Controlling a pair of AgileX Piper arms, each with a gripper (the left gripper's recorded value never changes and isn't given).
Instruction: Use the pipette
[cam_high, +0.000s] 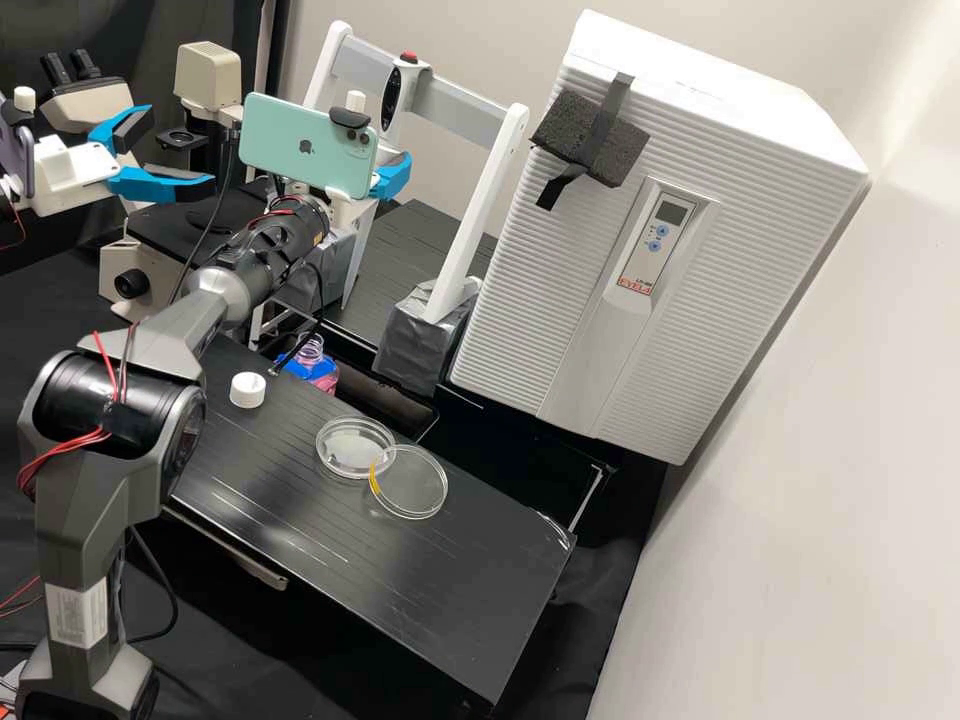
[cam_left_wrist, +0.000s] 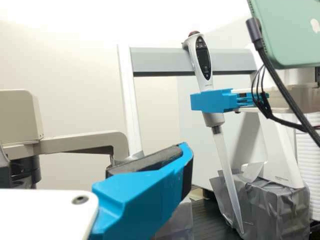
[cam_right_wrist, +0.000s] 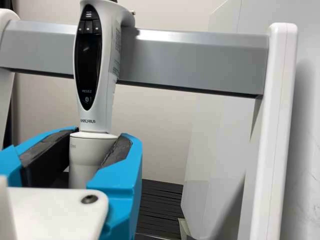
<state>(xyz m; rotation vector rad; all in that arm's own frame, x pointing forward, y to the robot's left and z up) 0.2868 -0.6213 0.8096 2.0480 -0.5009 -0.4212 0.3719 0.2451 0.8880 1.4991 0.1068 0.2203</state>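
Observation:
A white electronic pipette (cam_right_wrist: 95, 75) with a dark display hangs upright against the grey crossbar of a white stand (cam_right_wrist: 200, 62). My right gripper (cam_right_wrist: 85, 162) is shut on the pipette's lower body, a blue finger (cam_right_wrist: 120, 165) on either side. From the left wrist view, the pipette (cam_left_wrist: 202, 55) and its long clear tip (cam_left_wrist: 230, 190) show in the right gripper (cam_left_wrist: 225, 100). In the high view the pipette (cam_high: 393, 95) is at the back on the stand. My left gripper (cam_high: 175, 148) stands open at the far left by the microscope, holding nothing.
An open petri dish (cam_high: 352, 445) and its lid (cam_high: 412, 482) lie on the black platform (cam_high: 450, 590). A bottle of pink liquid (cam_high: 314, 365) and a white cap (cam_high: 247, 390) sit behind them. A big white machine (cam_high: 650, 230) stands right; a microscope (cam_high: 140, 270) stands left.

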